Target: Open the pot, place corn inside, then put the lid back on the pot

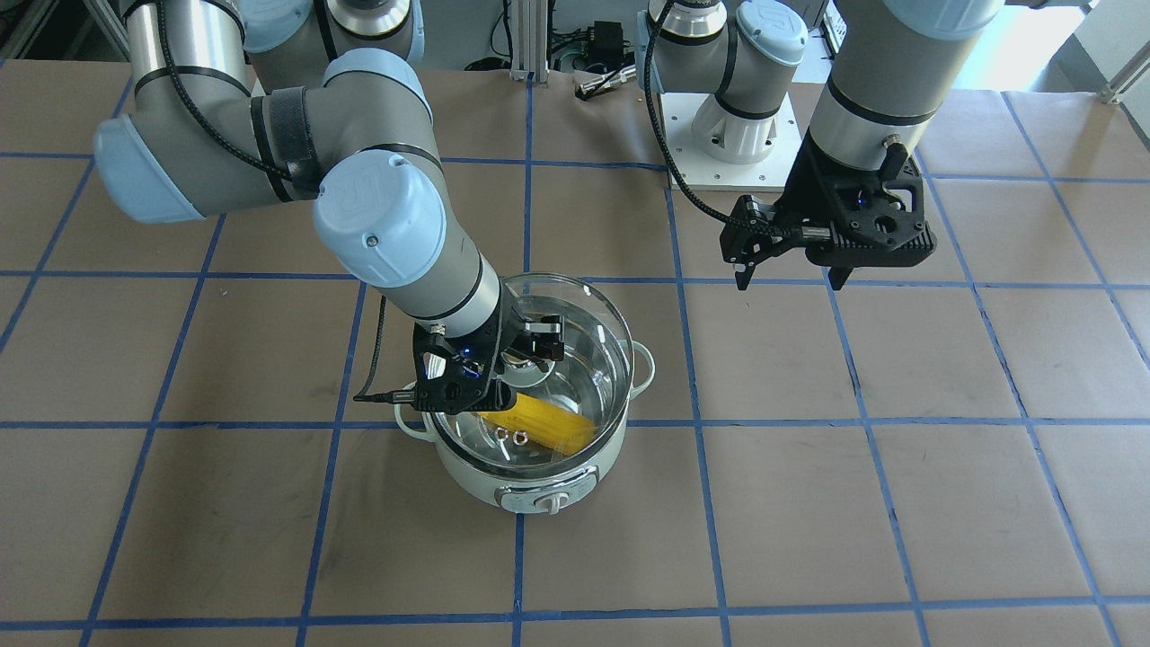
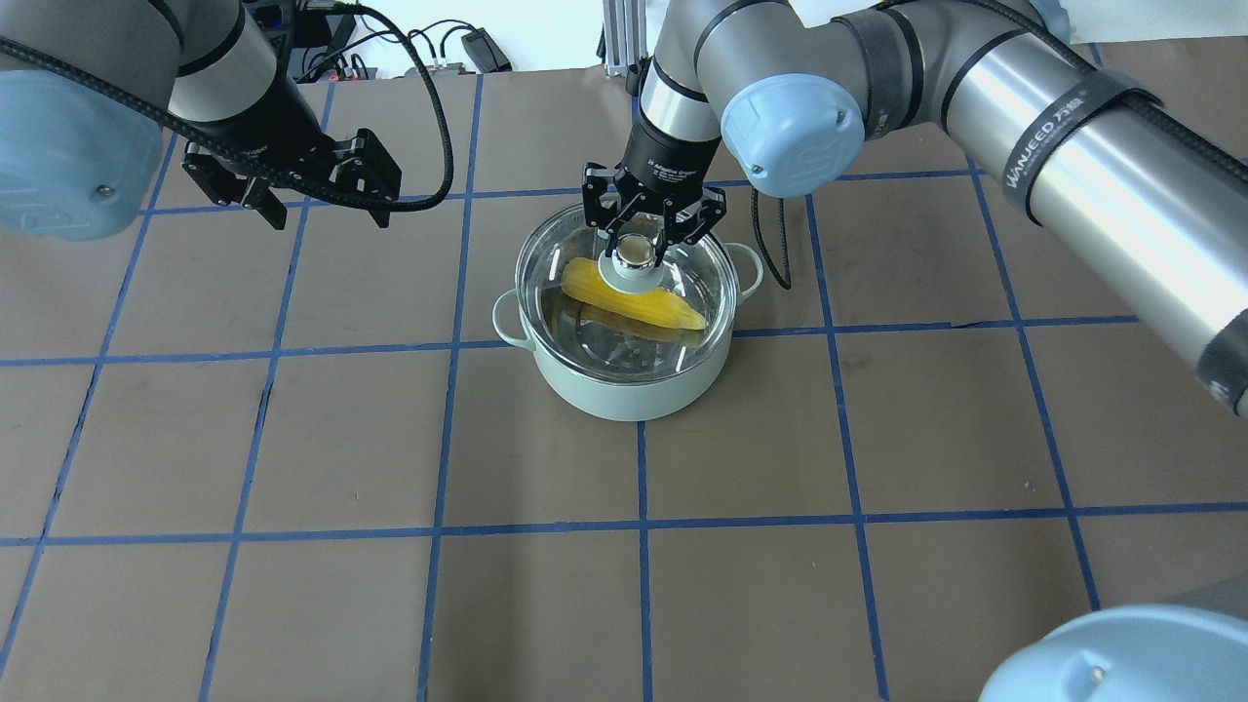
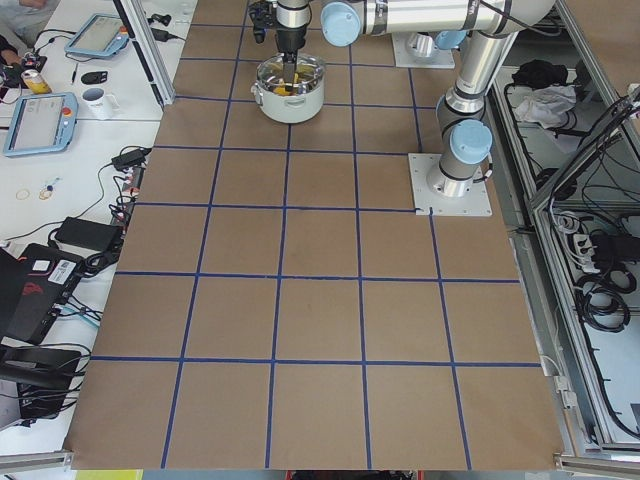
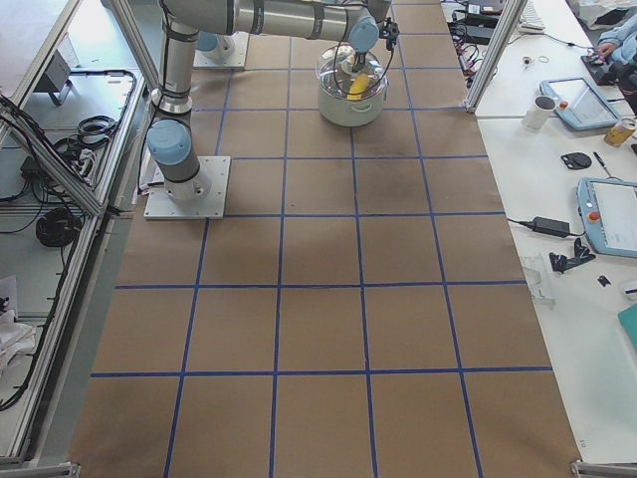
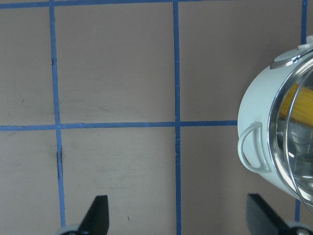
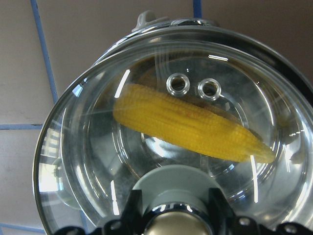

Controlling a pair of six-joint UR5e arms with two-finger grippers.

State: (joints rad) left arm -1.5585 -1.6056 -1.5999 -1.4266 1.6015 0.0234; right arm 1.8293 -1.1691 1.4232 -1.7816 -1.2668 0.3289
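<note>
Worktop (image 2: pixel 292 439): brown sheet, blue tape grid. White bench (image 4: pixel 528 169) runs along its operator-side edge with tablets (image 4: pixel 609 214) and a mug (image 4: pixel 542 112). Pot (image 2: pixel 634 390) sits well in from every worktop edge. Corn (image 2: pixel 675 310) lies inside it, seen through the glass. Right jaws are clamped on the knob (image 2: pixel 636 250) of the lid (image 6: pixel 93 147), which is over the pot mouth; can't tell if it's fully seated. Left jaws are wide apart, gripping nothing, off toward the worktop's left end.
</note>
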